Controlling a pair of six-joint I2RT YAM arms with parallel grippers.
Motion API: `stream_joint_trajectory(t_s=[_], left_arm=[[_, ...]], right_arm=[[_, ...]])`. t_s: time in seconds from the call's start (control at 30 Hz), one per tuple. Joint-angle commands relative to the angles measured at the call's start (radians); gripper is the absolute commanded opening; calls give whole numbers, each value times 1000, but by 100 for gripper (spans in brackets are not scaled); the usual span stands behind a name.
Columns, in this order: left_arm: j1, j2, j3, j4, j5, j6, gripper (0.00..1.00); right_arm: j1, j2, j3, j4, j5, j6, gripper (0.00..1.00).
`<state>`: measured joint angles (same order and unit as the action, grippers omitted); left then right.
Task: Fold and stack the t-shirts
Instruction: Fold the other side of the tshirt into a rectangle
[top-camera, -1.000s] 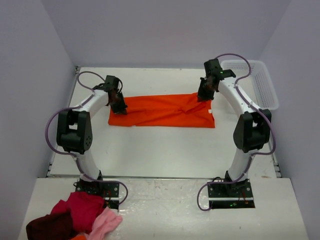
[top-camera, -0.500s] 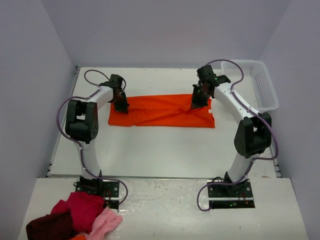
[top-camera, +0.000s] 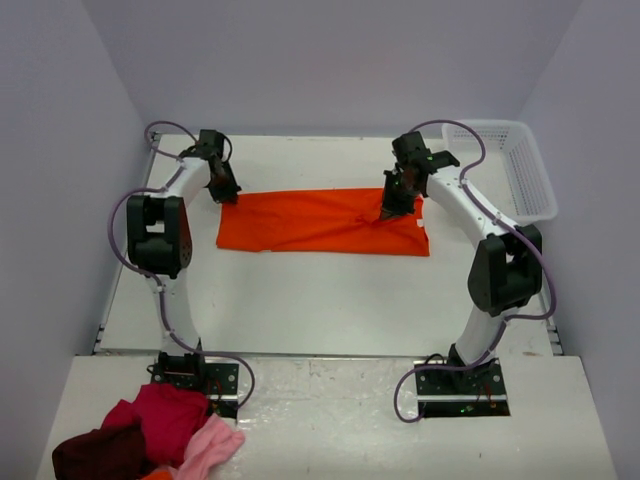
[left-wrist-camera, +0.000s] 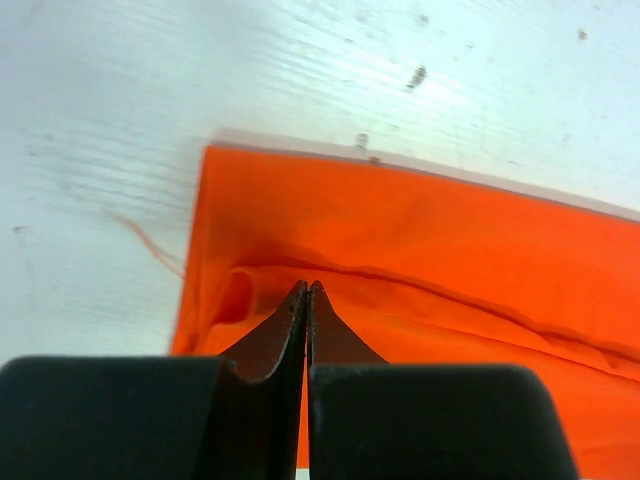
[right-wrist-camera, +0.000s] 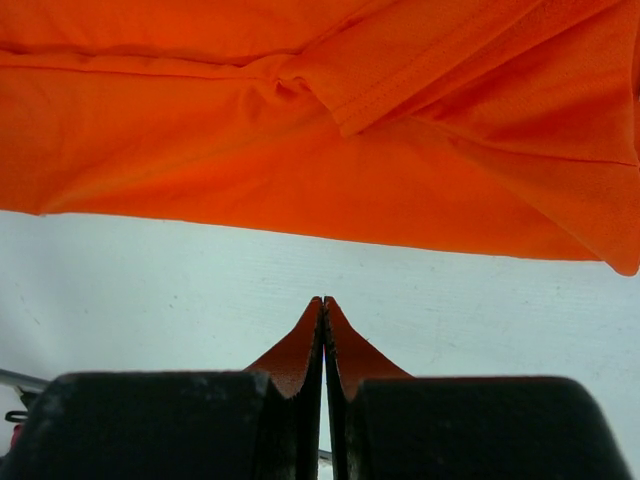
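Backdrop: pale lilac walls box in a white table (top-camera: 320, 300), and we're looking down from overhead.
Overhead, t-shirt: the orange t-shirt (top-camera: 320, 222) lies flat as a long band, just toward 12 o'clock of the table's centre, its long side running 9 to 3.
Overhead, left gripper: the left gripper (top-camera: 222, 190) sits right at the band's 10 o'clock corner, pointing down, fingers pressed together.
Overhead, right gripper: the right gripper (top-camera: 393, 208) hovers well above the band's 2 o'clock end, where the cloth bunches into creases, and its jaws look closed.
Overhead, basket: a white mesh basket (top-camera: 545, 195) stands at the table's 2 o'clock edge, apart from the shirt.
Overhead, pile: a heap of red, maroon and pink clothes (top-camera: 150, 435) lies at 7 o'clock, by the left arm's base.
Left wrist, gripper: the left gripper (left-wrist-camera: 306, 292) has its jaws tight together, tips over a fold near the shirt's corner, with no cloth visible between them.
Left wrist, t-shirt: the t-shirt (left-wrist-camera: 450, 260) fills centre to 4 o'clock, with its corner at 10; bare table (left-wrist-camera: 300, 70) shows at 12, and a loose orange thread (left-wrist-camera: 150, 240) trails off at 9.
Right wrist, gripper: the right gripper (right-wrist-camera: 323, 305) has its jaws closed flush over bare table (right-wrist-camera: 200, 270), nothing pinched.
Right wrist, t-shirt: the t-shirt (right-wrist-camera: 300, 150) spans the top half from 9 through 12 to 3, a hemmed flap folded over at 12; its edge is near the tips, not touching.
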<state>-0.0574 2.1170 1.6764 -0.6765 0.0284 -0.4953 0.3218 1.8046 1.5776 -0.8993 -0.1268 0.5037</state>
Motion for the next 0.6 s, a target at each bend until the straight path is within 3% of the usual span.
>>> stream_joint_trajectory(t_s=[0.0, 0.2, 0.33, 0.43, 0.57], left_arm=[[14, -60, 20, -49, -65, 32, 0], [13, -150, -66, -28, -61, 32, 0], [13, -195, -90, -34, -77, 35, 0], [14, -222, -110, -40, -113, 44, 0], [14, -252, -156, -55, -133, 40, 10]], right_arm=[[5, 7, 10, -7, -28, -16, 0], [19, 33, 22, 5, -69, -17, 0], [31, 30, 10, 22, -97, -24, 24], [34, 27, -4, 25, -106, -28, 28], [34, 3, -37, 34, -106, -31, 29]])
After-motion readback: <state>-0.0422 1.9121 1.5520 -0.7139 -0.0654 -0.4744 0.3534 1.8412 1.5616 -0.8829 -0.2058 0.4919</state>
